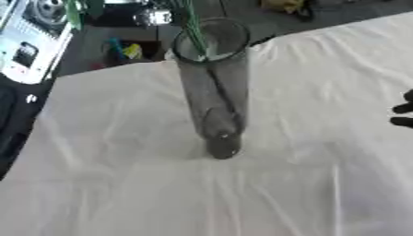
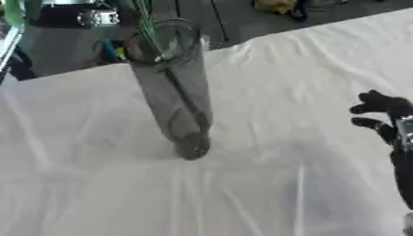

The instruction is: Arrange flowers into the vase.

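Observation:
A tall clear glass vase (image 1: 214,87) stands upright on the white tablecloth (image 1: 121,184), a little left of the middle. Thin green flower stems (image 1: 193,32) rise out of its mouth and run past the top edge, so the blooms are out of sight. My right hand (image 2: 386,115) shows at the right edge in the right eye view, black, well apart from the vase, fingers spread toward it and holding nothing. In the left eye view only its fingertips (image 1: 402,114) show. My left hand shows near the top, just left of the stems.
The cloth is creased all over. Its far edge (image 1: 113,69) runs just behind the vase, with dark floor and clutter (image 1: 121,48) beyond. My left arm shows at the far left.

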You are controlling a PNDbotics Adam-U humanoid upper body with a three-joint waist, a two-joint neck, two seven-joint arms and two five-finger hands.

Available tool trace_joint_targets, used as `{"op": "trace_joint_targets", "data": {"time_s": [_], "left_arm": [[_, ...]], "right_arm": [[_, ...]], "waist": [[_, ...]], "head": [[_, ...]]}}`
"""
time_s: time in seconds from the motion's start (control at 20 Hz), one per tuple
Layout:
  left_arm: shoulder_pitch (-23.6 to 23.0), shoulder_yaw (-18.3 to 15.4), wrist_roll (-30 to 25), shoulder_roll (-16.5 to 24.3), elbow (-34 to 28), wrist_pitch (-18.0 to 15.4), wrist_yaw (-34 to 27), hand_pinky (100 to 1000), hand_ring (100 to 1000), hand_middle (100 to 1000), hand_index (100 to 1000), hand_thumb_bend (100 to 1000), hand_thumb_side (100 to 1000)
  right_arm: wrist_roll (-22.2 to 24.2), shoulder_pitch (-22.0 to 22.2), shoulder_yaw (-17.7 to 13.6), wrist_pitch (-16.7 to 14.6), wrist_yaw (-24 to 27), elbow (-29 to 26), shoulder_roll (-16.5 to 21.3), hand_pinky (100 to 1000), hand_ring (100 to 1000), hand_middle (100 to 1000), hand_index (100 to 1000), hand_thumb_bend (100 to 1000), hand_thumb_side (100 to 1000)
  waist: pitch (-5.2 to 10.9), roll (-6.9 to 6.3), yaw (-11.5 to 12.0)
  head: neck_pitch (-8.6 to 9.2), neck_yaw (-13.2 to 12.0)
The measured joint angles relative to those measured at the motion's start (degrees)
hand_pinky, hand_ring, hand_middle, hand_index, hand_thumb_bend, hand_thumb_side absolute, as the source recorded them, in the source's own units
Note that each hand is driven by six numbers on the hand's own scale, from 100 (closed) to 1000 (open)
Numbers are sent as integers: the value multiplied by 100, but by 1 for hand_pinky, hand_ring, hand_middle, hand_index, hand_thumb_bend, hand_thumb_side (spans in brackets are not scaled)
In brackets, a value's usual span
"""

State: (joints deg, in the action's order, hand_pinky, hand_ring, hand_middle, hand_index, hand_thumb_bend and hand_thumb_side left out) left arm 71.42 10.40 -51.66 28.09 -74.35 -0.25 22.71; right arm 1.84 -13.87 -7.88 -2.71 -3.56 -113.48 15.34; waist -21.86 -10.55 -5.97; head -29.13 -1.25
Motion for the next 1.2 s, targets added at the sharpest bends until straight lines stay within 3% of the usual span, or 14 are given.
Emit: {"op": "trace_joint_targets", "data": {"time_s": [0.6, 1.0, 1.2], "left_arm": [[-193, 101, -35, 193, -256, -260, -37, 989, 973, 1000, 1000, 426, 1000], [-571, 139, -37, 572, -791, -381, -36, 982, 961, 991, 1000, 388, 1000], [-805, 139, -35, 732, -1114, -390, -140, 964, 953, 977, 1000, 316, 1000]], "right_arm": [[-2, 18, 11, 2, 8, 0, 0, 745, 1000, 621, 789, 100, 1000], [-52, 30, -26, -39, 15, 0, 0, 745, 1000, 621, 790, 100, 1000], [-86, 35, -48, -59, 15, 0, 0, 745, 1000, 622, 790, 100, 1000]], "waist": [[37, 0, 120], [37, 3, 213], [37, 44, 268]], "head": [[-10, 39], [-58, 143], [-60, 184]]}}
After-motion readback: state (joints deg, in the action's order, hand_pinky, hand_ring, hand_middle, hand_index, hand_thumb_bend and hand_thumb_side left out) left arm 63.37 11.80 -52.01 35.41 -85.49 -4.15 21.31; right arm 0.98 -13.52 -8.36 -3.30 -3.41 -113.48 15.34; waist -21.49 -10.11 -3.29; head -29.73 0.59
